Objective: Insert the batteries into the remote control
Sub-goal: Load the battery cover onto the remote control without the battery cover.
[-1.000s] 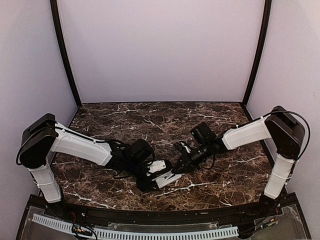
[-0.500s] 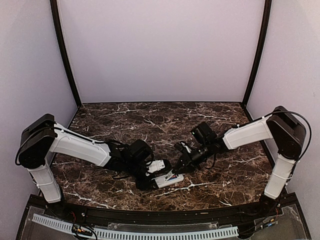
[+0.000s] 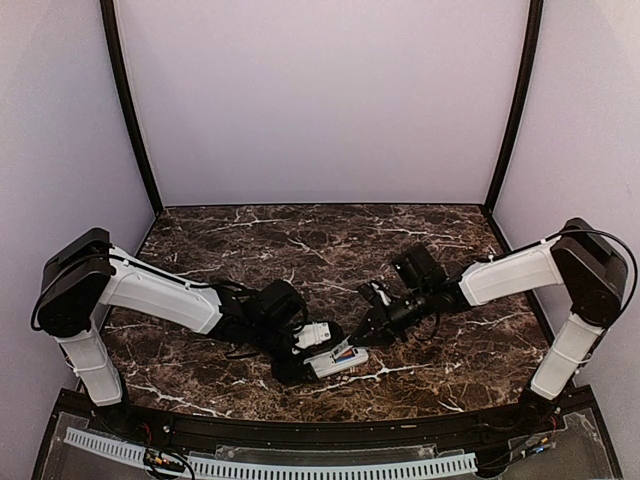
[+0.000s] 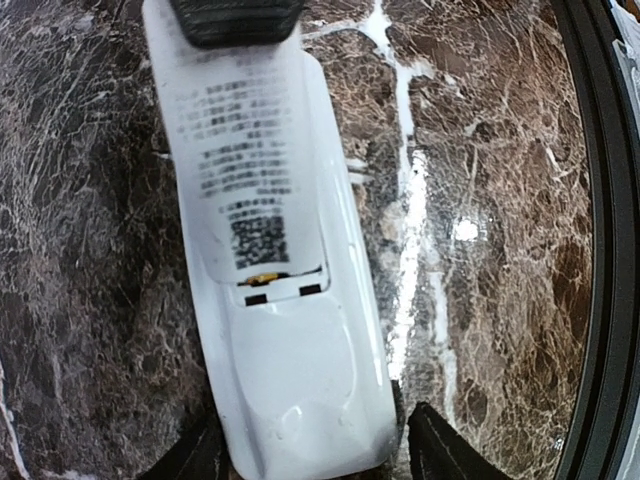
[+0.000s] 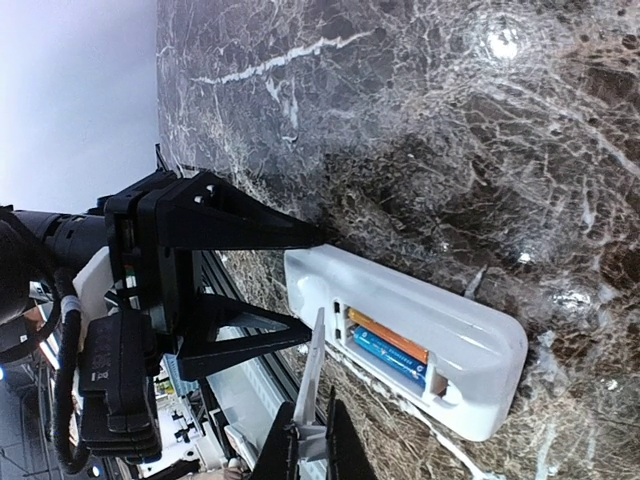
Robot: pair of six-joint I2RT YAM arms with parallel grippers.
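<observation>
White plastic remote (image 5: 410, 315) lies face down on the dark marbled table (image 5: 450, 120), lower middle of the top view, with the orange and blue batteries (image 5: 388, 347) side by side in its open slot. Its rounded end sits between the left fingers (image 5: 240, 225), can't tell if they're squeezing. Meanwhile the right fingers (image 5: 338, 455) are pinched tight on the thin flat battery cover (image 5: 312, 385).

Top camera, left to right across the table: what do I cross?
Left arm → left gripper → remote control → right arm. The right gripper overlaps the remote's right end, so it is left out.
</observation>
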